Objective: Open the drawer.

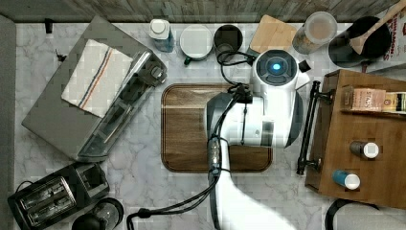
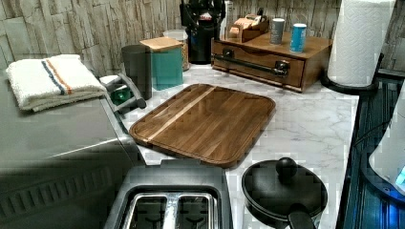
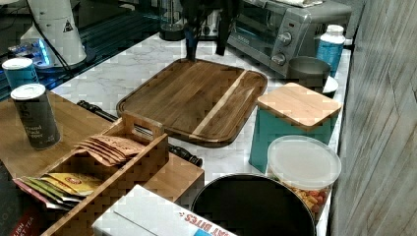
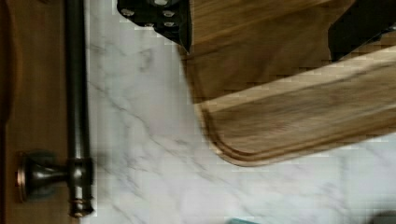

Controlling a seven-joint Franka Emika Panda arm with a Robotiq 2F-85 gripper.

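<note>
Approach step: gripper (image 3: 206,49) spread empty above cutting board (image 2: 205,121); next reach drawer (image 2: 260,64) handle (image 1: 308,127), top view's right

Arm, single, white, bent at the elbow.
I log the arm (image 1: 249,124) reaching up from the top view's lower edge; gripper (image 3: 206,49) pointing downward, fingers (image 3: 191,46) spread wide apart, nothing between them, poised well above the surface.
</note>
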